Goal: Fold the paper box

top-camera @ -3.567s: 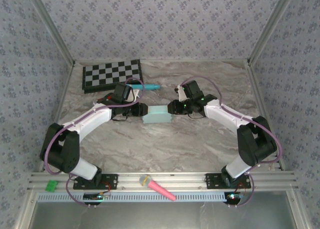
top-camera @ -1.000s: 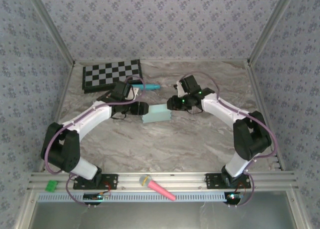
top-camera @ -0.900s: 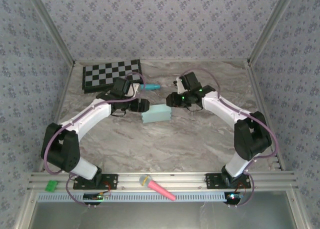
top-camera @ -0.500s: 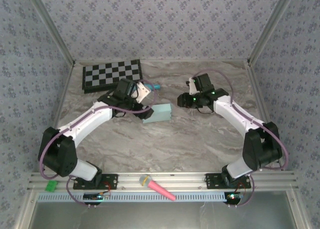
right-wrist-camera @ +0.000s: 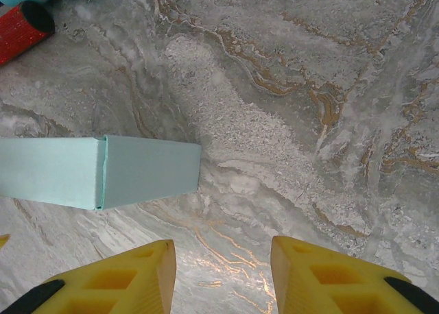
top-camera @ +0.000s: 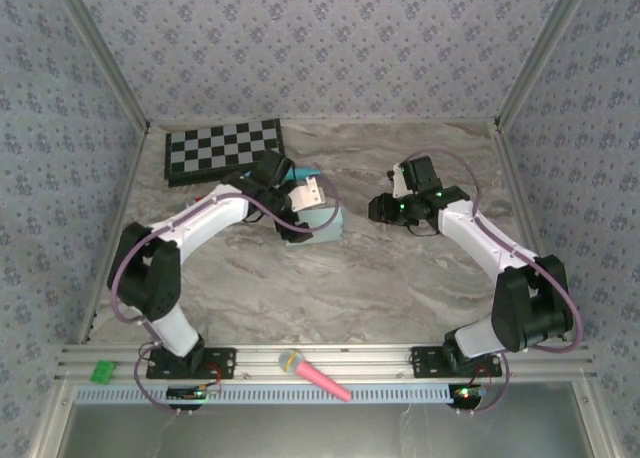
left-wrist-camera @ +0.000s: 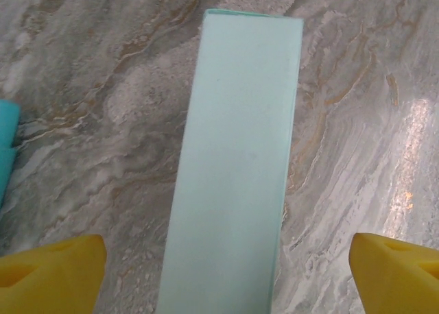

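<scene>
Marble table [left-wrist-camera: 357, 88]: paper box [left-wrist-camera: 240, 156] lies below left gripper [left-wrist-camera: 223, 273].

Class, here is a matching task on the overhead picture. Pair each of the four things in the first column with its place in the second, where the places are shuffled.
Things:
1 paper box
2 checkerboard
3 pink microphone
4 green block

Places:
A middle of the front rail
B far left corner of the table
C left end of the front rail
D middle of the table

Pairs: 1-D, 2-B, 3-A, 4-C
</scene>
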`<state>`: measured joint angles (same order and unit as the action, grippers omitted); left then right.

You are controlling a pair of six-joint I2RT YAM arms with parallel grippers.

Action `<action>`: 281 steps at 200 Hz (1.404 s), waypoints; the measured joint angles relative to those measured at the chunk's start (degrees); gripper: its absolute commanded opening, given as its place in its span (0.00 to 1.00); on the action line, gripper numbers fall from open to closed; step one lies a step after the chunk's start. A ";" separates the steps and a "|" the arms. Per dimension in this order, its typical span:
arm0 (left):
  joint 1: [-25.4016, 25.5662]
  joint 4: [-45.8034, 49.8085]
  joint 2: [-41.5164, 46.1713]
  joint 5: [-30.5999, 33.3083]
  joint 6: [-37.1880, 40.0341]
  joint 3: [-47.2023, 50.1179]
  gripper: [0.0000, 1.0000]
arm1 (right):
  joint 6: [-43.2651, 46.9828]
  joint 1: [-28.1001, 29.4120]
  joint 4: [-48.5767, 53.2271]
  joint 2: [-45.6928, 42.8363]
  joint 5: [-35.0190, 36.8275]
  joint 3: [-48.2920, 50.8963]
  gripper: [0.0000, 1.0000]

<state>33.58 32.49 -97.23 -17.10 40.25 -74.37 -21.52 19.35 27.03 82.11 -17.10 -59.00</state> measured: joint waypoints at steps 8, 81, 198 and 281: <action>0.44 1.09 -1.33 0.15 0.87 -1.33 0.86 | 0.00 0.00 -0.02 -0.13 0.00 0.17 0.43; 2.56 6.03 -8.35 4.74 3.30 -6.27 0.62 | 0.00 -0.63 -0.28 -0.28 -0.04 0.61 0.43; 5.38 -0.74 -6.43 11.78 3.91 -2.89 0.34 | -0.02 -1.36 -0.24 -0.55 -0.17 2.21 0.43; 12.76 -21.84 -4.83 29.55 6.40 6.67 0.34 | -0.28 -4.90 -0.52 -5.27 1.05 5.38 0.43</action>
<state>46.35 10.66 -102.06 12.45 46.65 -67.70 -21.80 14.46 26.50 76.84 -16.05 -53.63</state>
